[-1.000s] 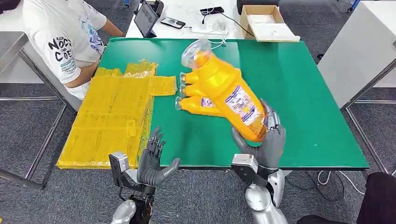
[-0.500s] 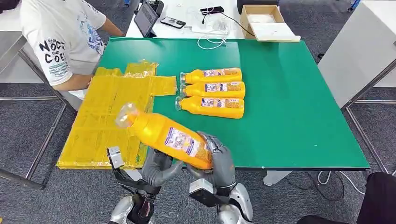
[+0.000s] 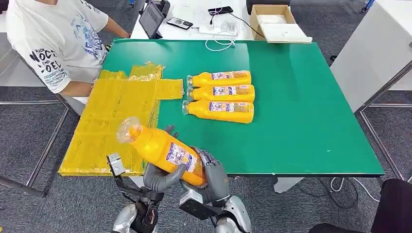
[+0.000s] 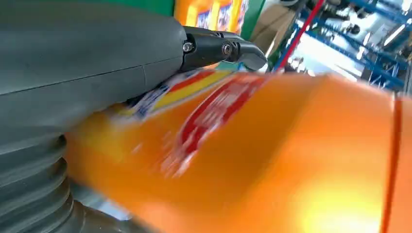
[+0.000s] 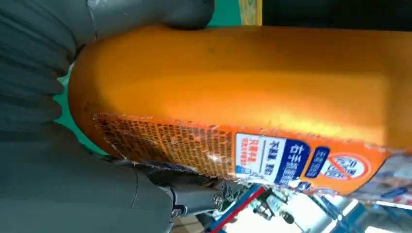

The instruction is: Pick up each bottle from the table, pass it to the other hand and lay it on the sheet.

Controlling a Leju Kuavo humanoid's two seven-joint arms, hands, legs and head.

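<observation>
Lying over the table's left edge: yellow sheet (image 3: 116, 121). L hand (image 3: 158, 177) cups the held bottle (image 3: 163, 150) from below, fingers open behind it; R hand (image 3: 211, 177) wraps its base, off the table's (image 3: 311, 121) front edge, cap twd the sheet. Three bottles (image 3: 221, 94) lie mid-table.

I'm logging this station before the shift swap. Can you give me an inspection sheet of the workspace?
Surface: green table, yellow sheet on its left part.
Job's things: held bottle at the near edge; three bottles lying side by side.
Clutter: tablet, phone, cardboard box on the far white table.
Hands: right hand grips the bottle's base; left hand under it.
Cables: white cable at the far edge.
Surroundings: person seated beside the sheet.
</observation>
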